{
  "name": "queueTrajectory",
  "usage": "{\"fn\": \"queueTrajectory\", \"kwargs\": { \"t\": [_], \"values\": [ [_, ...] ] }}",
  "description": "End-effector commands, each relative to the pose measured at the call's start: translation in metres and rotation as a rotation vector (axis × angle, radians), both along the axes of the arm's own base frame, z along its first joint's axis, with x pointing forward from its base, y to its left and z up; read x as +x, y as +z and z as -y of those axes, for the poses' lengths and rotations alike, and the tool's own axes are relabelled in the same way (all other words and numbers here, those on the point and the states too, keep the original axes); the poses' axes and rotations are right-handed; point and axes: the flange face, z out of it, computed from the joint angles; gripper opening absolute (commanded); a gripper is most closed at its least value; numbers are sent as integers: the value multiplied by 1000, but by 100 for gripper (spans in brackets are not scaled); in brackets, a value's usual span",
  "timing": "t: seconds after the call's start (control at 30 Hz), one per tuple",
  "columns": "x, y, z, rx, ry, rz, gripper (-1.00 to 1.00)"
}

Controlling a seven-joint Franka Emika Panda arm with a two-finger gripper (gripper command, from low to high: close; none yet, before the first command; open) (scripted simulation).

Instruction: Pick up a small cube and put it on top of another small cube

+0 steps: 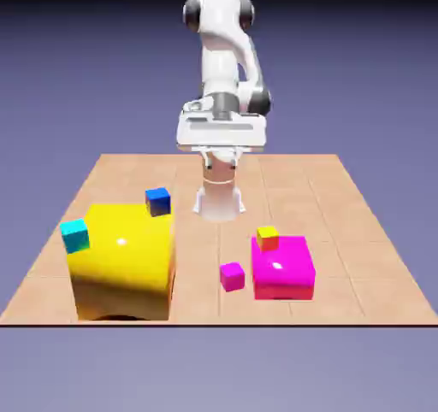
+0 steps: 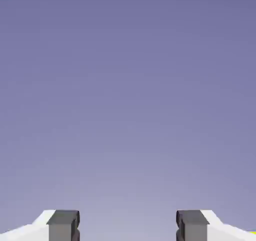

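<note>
Two grey fingertips stood well apart with nothing between them, the gripper facing only backdrop. The small magenta cube sat lower centre, beside the large magenta block; descending squarely over it seemed wise. The cyan cube waited left.

text: none legible | labels/brands/nos.: none | cubes, blocks, arm: all plain

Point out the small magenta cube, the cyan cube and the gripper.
small magenta cube (image 1: pixel 232 276): exterior view, middle of its front face.
cyan cube (image 1: pixel 75 236): exterior view, centre of the cube, at the big yellow block's (image 1: pixel 124 269) upper left corner.
gripper (image 2: pixel 128 225): hand view, midway between the two grey fingertips.
</note>
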Motion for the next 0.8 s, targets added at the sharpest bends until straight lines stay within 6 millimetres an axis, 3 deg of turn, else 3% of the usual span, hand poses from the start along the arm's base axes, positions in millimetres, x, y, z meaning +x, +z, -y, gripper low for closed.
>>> {"fn": "queueTrajectory", "kwargs": {
  "t": [0.0, 0.4, 0.77],
  "values": [
    [2, -5, 0, -12, 27, -18, 0],
    [22, -73, 0, -145, 384, -218, 0],
    [28, -138, -5, -248, 747, -352, 0]
  ]
}}
